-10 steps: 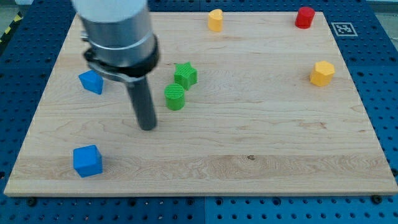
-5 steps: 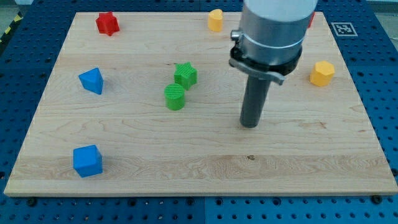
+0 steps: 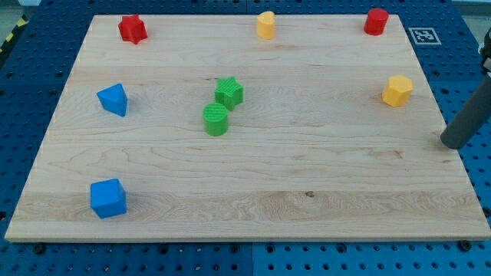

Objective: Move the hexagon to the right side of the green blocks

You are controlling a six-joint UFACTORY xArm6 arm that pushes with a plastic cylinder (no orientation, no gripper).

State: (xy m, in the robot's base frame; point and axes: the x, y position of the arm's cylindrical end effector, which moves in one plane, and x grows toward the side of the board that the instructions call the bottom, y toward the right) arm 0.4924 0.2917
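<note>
Surface: light wooden board (image 3: 307, 176) with visible grain, lying on a blue perforated metal base (image 3: 476, 230) that shows on all sides. Black-and-white fiducial tag (image 3: 424, 35) sits just off the board's top right corner. Yellow-black hazard stripe (image 3: 14, 34) at the view's far left edge.

My tip (image 3: 451, 142) is at the board's right edge, roughly on the border between wood and blue base. The dark rod leans up and out of the view's right. It's a bare rod, nothing to open or close, and it touches no block.

Task block: yellow hexagon block (image 3: 397, 90) on the right side of the board, up and to the left of my tip, near but clearly apart from it.

Green pair near board centre-left: green star block (image 3: 229, 92) and green cylinder block (image 3: 216, 119), the cylinder just below-left of the star, the two nearly touching. Hexagon is well to their right, with bare wood between.

Other blocks:
- red star block (image 3: 132, 28), top left
- yellow block (image 3: 265, 24), top edge centre, shape unclear
- red block (image 3: 376, 21), top right, shape unclear
- blue block (image 3: 113, 99), left side, angular, exact shape hard to tell
- blue cube block (image 3: 107, 198), bottom left

No block lies on the straight line between hexagon and green pair.
</note>
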